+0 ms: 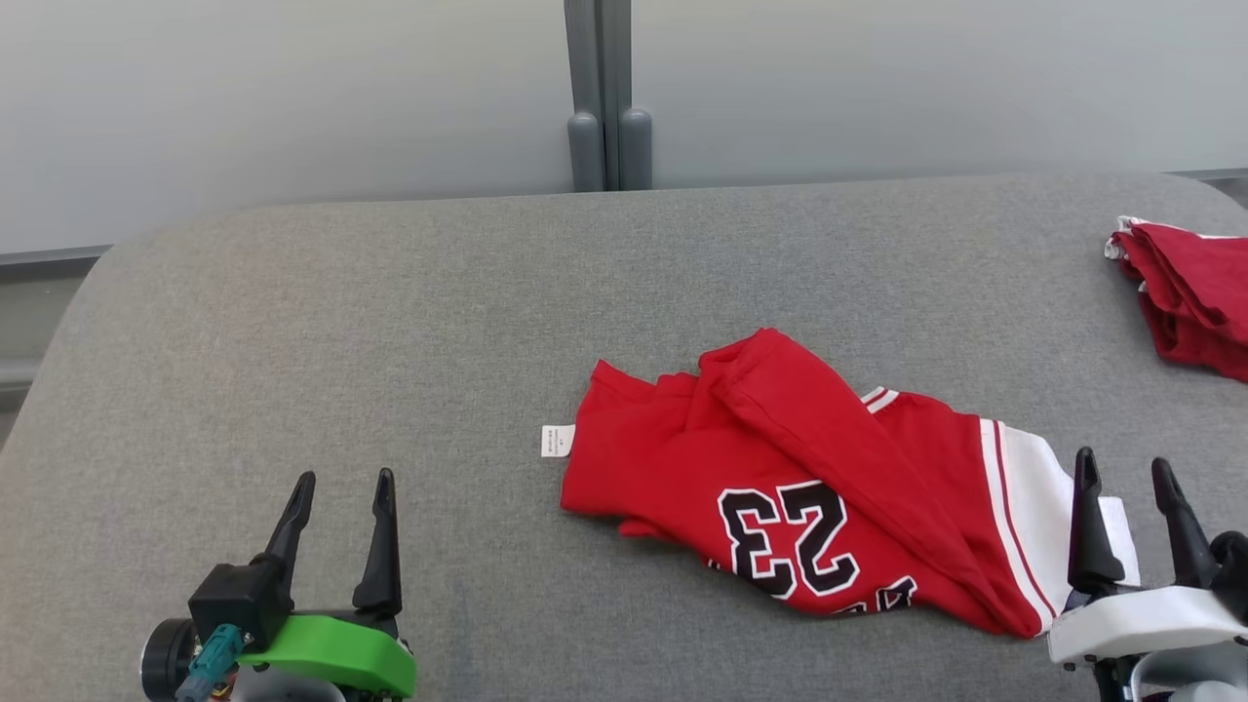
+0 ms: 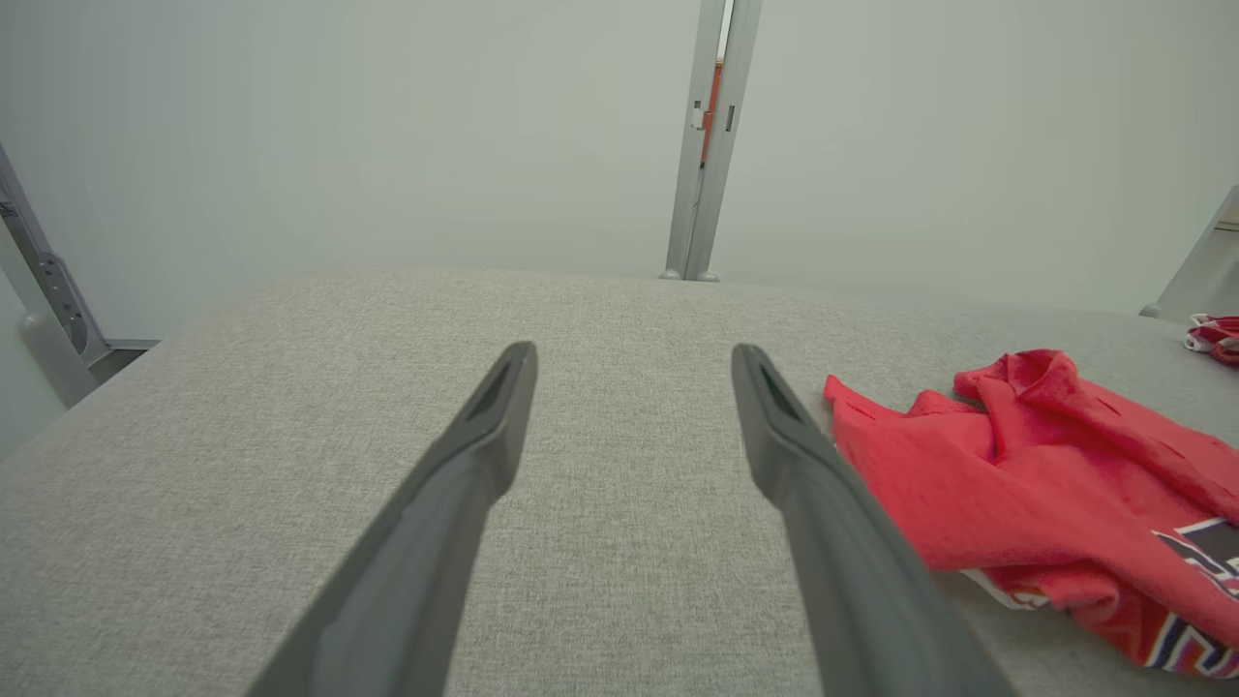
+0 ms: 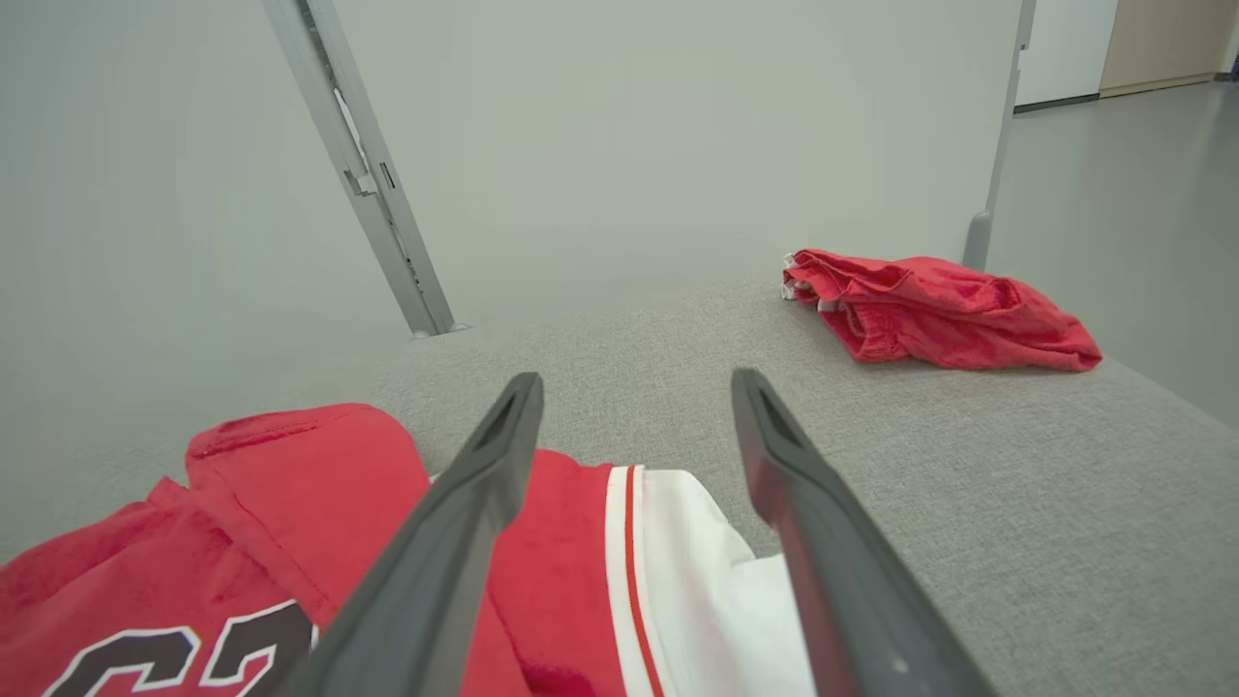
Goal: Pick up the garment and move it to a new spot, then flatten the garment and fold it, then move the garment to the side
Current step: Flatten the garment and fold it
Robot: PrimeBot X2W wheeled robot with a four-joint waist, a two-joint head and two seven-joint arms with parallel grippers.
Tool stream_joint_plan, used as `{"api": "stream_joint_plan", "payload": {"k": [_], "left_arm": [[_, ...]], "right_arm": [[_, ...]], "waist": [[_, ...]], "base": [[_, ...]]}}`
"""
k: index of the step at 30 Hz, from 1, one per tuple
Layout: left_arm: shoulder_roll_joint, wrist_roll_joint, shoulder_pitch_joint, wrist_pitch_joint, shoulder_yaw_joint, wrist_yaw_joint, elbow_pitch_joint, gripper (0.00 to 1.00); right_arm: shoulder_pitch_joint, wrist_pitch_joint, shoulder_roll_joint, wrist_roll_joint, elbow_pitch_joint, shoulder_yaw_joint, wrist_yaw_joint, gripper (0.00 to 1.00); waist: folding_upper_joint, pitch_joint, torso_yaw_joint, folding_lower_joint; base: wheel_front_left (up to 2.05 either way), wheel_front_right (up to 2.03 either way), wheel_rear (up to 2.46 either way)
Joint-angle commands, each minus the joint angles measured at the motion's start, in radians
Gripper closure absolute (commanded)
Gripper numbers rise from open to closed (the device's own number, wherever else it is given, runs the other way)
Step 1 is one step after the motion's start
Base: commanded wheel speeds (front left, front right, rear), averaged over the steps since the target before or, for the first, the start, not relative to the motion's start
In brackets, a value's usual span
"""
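Note:
A red garment with a white band and a black "23" lies crumpled on the grey table, right of centre. It also shows at the right of the left wrist view as the garment, and low left in the right wrist view as the garment. My right gripper stands open over the garment's white end, holding nothing; its fingers straddle the white band. At the lower left my left gripper is open above bare table, well clear of the cloth, its fingers spread wide.
A second red cloth lies bunched at the table's far right edge, seen too as the cloth. A grey post rises behind the table against a pale wall. The table's corners are rounded.

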Motion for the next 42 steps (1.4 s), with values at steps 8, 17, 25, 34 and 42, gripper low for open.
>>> {"api": "stream_joint_plan", "payload": {"k": [8,17,25,34,42], "left_arm": [[0.005,0.003,0.008,0.0,-0.007,0.0,0.004,0.0],[0.012,0.01,-0.11,0.0,-0.103,0.0,0.03,0.0],[0.009,-0.016,-0.33,0.005,-0.269,0.0,0.123,0.0],[0.017,-0.058,-0.536,0.038,-0.427,0.0,0.289,0.0],[0.037,-0.113,-0.614,0.047,-0.537,0.001,0.452,0.0]], "right_arm": [[0.038,-0.003,0.012,-0.027,-0.079,0.022,-0.001,0.0],[0.038,-0.003,0.017,-0.029,-0.074,0.081,-0.001,0.0],[0.002,-0.003,0.018,-0.025,-0.066,0.11,-0.001,0.0],[-0.047,-0.003,0.02,-0.007,-0.053,0.117,-0.001,0.0],[-0.069,-0.003,0.023,0.007,-0.044,0.118,-0.001,0.0]], "waist": [[0.0,-0.004,-0.015,0.0],[0.0,0.006,-0.053,0.0],[0.0,0.054,-0.129,0.0],[0.0,0.143,-0.241,0.0],[0.0,0.18,-0.3,0.0]], "base": [[0.0,0.0,0.0],[0.0,0.0,0.0],[0.0,0.0,0.0],[0.0,0.0,0.0],[0.0,0.0,0.0]]}}
